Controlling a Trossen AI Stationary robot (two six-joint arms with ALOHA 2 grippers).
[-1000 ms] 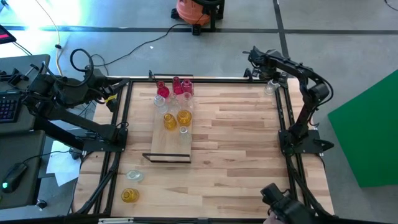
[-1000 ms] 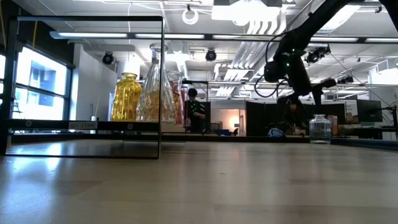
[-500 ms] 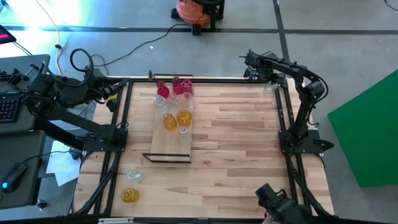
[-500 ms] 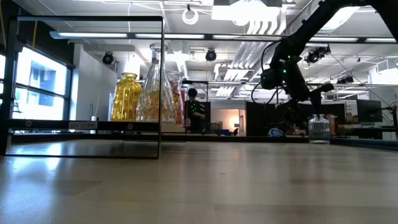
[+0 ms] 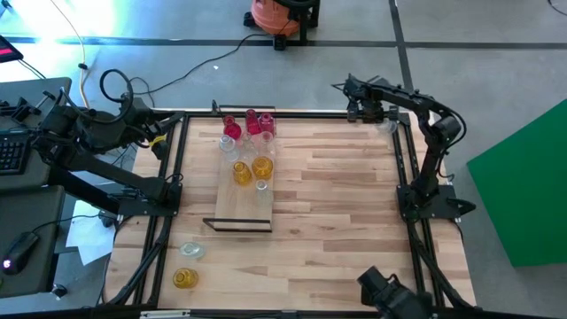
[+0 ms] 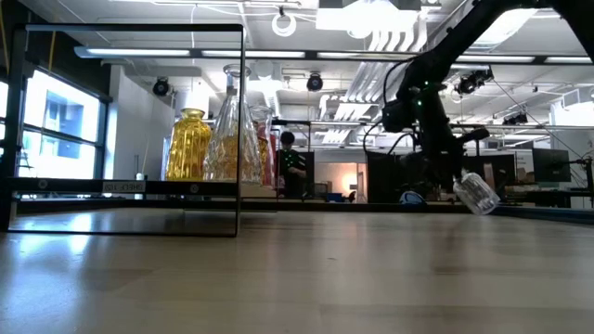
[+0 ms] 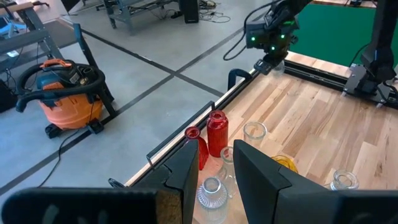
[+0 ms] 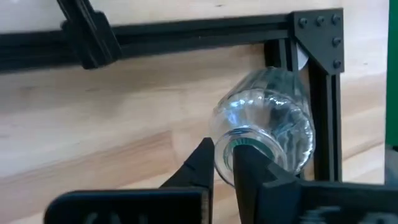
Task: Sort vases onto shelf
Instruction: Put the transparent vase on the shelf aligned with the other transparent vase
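The right end effector (image 8: pixel 222 163) sits at the far right corner of the surface (image 5: pixel 337 204), its two fingers pinched on the rim of a clear vase (image 8: pixel 268 124), one finger inside the mouth, one outside. In the low view that vase (image 6: pixel 476 193) hangs tilted, its base swung down and away from the fingers, so its long axis runs outward from the end effector rather than upright. The shelf (image 5: pixel 232 213) lies well apart toward the left side, already carrying red, amber and clear vases (image 5: pixel 251 146), so the carry must run across the surface. The left end effector (image 7: pixel 211 171) waits beyond the left edge, fingers slightly parted, holding nothing, nearer the shelf.
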